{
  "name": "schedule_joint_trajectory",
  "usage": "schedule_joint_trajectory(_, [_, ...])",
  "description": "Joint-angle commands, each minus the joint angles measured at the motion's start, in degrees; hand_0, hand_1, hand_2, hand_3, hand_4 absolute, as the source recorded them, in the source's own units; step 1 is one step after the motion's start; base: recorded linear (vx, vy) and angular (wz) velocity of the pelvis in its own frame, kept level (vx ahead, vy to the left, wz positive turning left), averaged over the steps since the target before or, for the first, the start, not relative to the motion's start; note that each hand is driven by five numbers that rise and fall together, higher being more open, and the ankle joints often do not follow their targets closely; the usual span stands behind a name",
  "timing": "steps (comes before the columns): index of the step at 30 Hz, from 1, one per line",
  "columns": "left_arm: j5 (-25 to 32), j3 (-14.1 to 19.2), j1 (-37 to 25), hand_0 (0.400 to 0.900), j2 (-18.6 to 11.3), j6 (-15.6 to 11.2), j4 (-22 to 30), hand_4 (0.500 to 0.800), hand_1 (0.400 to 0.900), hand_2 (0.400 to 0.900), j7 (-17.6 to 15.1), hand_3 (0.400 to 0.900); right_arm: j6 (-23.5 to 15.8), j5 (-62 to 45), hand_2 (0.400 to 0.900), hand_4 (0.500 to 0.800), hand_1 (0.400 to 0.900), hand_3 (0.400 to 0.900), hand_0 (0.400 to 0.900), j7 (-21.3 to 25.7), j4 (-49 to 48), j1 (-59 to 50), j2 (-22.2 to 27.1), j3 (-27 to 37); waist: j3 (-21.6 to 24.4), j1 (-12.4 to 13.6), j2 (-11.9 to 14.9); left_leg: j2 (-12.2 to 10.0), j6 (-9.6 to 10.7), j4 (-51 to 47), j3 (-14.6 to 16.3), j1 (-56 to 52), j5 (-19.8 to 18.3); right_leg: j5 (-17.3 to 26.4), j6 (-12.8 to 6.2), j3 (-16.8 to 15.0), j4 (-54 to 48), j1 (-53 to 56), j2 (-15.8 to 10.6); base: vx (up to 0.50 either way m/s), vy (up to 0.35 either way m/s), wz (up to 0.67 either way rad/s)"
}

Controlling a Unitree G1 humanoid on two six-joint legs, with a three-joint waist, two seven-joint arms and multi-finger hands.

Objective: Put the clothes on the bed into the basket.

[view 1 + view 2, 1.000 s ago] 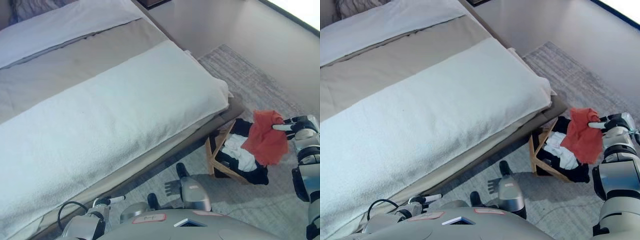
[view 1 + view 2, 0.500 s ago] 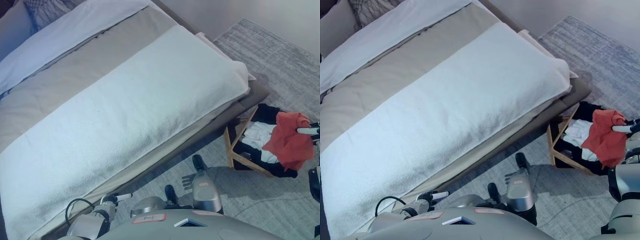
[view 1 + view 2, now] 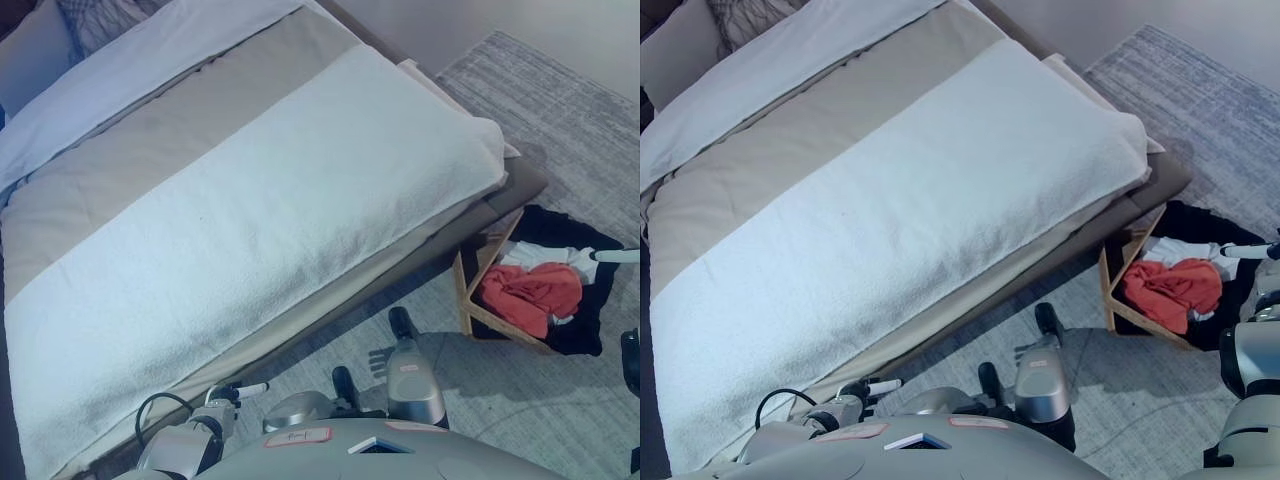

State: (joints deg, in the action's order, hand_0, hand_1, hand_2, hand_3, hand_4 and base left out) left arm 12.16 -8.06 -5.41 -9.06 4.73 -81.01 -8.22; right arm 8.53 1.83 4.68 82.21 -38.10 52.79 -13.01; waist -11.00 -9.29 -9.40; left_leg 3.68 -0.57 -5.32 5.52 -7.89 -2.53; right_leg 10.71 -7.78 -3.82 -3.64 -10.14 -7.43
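- The red garment (image 3: 530,293) lies crumpled in the wooden basket (image 3: 468,300), resting on top of a white piece of clothing (image 3: 540,256) and black clothing (image 3: 590,300) that spills over the basket's far side.
- The basket sits on the grey rug (image 3: 560,110) just beside the foot corner of the bed (image 3: 250,200), its pale wooden frame angled toward the mattress.
- The right hand (image 3: 1250,251) shows only at the right edge, just past the basket; one white-tipped finger points out straight over the rim and grips nothing, so it reads as relaxed and empty, though the other fingers are out of view.
- The left hand (image 3: 225,398) sits low at the bottom left, beside the bed's edge; a white-tipped finger sticks out straight, nothing held, idle.
- On the bed I see only a white towelling cover (image 3: 270,210), a beige sheet (image 3: 160,150) and pillows (image 3: 60,40) at the head; no loose clothes show on it.
- Judgement: the drop step looks finished, with the red piece inside the basket.
- Next call: lift the right hand clear of the basket, then scan the bed for any garment left; if none turns up, the task looks close to done.
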Motion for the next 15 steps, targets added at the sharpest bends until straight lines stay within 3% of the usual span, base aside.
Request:
schedule_joint_trajectory(1, [0.2,-0.9,0.0,0.900,-4.4,-0.3,-2.4,0.800,0.900,0.900,-1.5,0.900,-1.9,0.7,0.900,0.800,0.900,0.900,0.900,2.0,0.7,-6.7,1.6,-4.0,1.4,1.2,4.2,-0.7,1.6,0.5,-1.3,0.1,-0.9,1.1,-3.74,-1.9,7.1,-2.1,-2.6,-0.02,-0.033,0.01])
schedule_joint_trajectory(10, [-1.0,1.1,0.1,0.900,-5.9,-0.3,-2.5,0.800,0.900,0.900,-0.8,0.900,-3.8,0.5,0.900,0.800,0.900,0.900,0.900,-3.2,-6.2,1.3,-11.2,-7.7,1.8,3.5,7.2,-1.5,1.6,0.5,-2.5,0.2,-0.6,0.5,-3.12,-0.9,7.1,-1.4,-2.0,-0.02,-0.030,0.06])
schedule_joint_trajectory(15, [-2.5,1.3,0.0,0.900,-6.0,-0.3,-2.3,0.800,0.900,0.900,0.0,0.900,-4.1,2.1,0.900,0.800,0.900,0.900,0.900,-3.6,-7.4,6.9,-18.8,-7.8,2.4,4.9,8.3,-1.9,1.5,0.4,-4.0,0.1,-0.4,-0.4,-2.64,0.8,7.2,-0.2,-2.0,0.00,-0.020,0.21])
